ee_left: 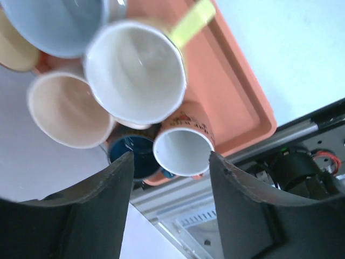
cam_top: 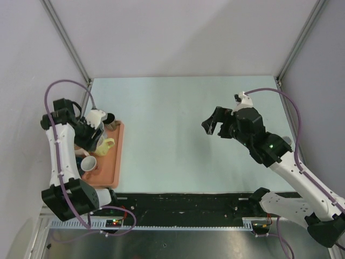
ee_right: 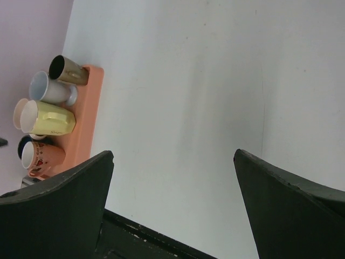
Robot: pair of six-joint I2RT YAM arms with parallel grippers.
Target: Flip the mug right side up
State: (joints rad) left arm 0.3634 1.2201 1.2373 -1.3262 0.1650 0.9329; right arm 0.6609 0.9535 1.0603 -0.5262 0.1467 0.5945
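An orange tray [cam_top: 114,162] at the table's left holds several mugs. In the left wrist view all show their open mouths: a yellow-handled mug [ee_left: 135,70], a peach mug [ee_left: 64,110], a blue-grey mug [ee_left: 54,21], an orange mug [ee_left: 183,148] and a dark blue mug [ee_left: 132,156]. I see no upside-down mug. My left gripper [ee_left: 170,178] hangs open and empty above them, over the tray [cam_top: 94,132]. My right gripper [cam_top: 213,123] is open and empty, high over the table's right half.
The right wrist view shows the tray [ee_right: 86,116] far left with a gold mug [ee_right: 67,70] and the yellow mug [ee_right: 51,120]. A black strip [cam_top: 188,200] runs along the near edge. Metal frame posts stand at the back corners.
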